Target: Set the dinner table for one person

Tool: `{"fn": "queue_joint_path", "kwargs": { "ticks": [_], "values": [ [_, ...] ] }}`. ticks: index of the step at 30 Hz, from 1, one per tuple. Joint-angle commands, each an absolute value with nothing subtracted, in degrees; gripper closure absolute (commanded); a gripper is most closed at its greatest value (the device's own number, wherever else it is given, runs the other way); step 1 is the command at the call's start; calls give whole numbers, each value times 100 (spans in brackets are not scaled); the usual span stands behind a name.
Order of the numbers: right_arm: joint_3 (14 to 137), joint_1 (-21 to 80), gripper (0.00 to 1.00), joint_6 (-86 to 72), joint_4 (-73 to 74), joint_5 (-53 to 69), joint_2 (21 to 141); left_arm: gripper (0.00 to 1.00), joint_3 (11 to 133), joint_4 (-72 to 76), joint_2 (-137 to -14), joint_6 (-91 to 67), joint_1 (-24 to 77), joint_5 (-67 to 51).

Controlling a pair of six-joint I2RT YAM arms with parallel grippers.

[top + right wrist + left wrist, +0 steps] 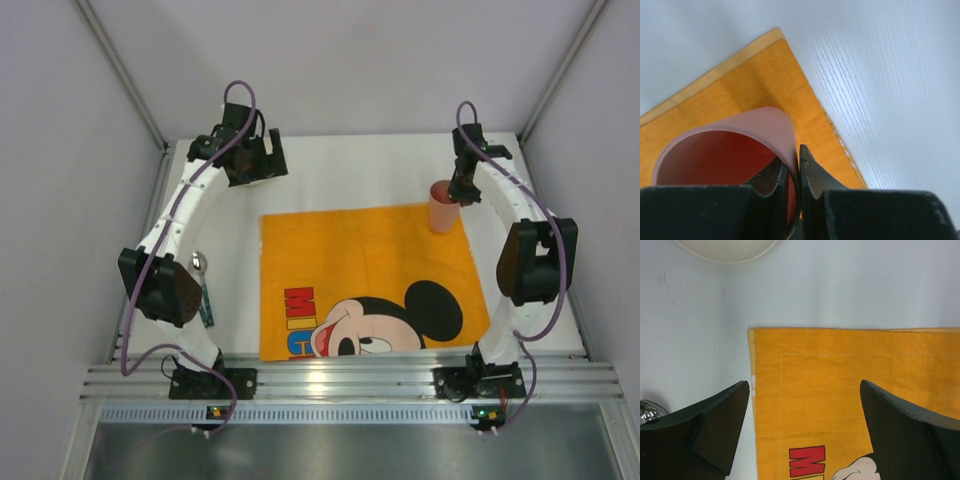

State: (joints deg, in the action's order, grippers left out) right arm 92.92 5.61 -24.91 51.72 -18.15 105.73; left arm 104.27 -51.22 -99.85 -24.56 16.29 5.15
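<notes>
Pink cup (442,207) at orange cloth (370,260) corner, right fingers (816,179) tight on its rim

Light is bright, flat and diffuse, coming from overhead. Top view: sharp throughout, with only faint soft shadows under the arms (175,215) on the table (350,170). Mild glare off the front rail (350,380). Cloth (370,260) saturated, not clipped. Walls (60,150) lean outward toward the frame edges. Left wrist: cloth weave crisp, left gripper (805,385) near-black, edges slightly soft. Right wrist: cup (740,130) rim close and blurred, right gripper (794,160) crushed to black with a thin highlight. Table grain sharp, bluish cast.
</notes>
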Motion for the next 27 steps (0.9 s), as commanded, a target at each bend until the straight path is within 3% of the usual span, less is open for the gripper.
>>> {"fn": "queue_joint_path", "kwargs": {
  "ticks": [1,4,5,6,8,9,13,15,22,27],
  "values": [
    [8897,606,100,-2645,4457,-1829,10468,3,10371,-4904,-9721,-2514,1600,457],
    [8518,615,99,-2707,4237,-1749,10363,3,10345,-4896,-9756,-2514,1591,475],
    [8447,607,94,-2707,4219,-1749,10345,3,10353,-4896,-9773,-2514,1591,475],
    [8385,606,73,-2690,4201,-1766,10293,3,10345,-4896,-9791,-2505,1582,483],
    [8236,606,53,-2654,4175,-1784,10213,3,10345,-4861,-9870,-2505,1573,492],
    [8183,606,35,-2637,4184,-1810,10100,3,10371,-4852,-9896,-2514,1530,492],
    [8252,598,8,-2611,4236,-1785,9687,3,10590,-4860,-10168,-2584,1363,422],
    [8401,606,0,-2575,4341,-1732,9519,3,10800,-4913,-10283,-2671,1188,413],
    [9246,598,0,-2637,5132,-1442,8588,4,10969,-4773,-10863,-3225,353,27],
    [8870,598,0,-2619,5598,-1240,7798,5,10470,-4009,-11258,-3893,-341,-851]
  ]
}}
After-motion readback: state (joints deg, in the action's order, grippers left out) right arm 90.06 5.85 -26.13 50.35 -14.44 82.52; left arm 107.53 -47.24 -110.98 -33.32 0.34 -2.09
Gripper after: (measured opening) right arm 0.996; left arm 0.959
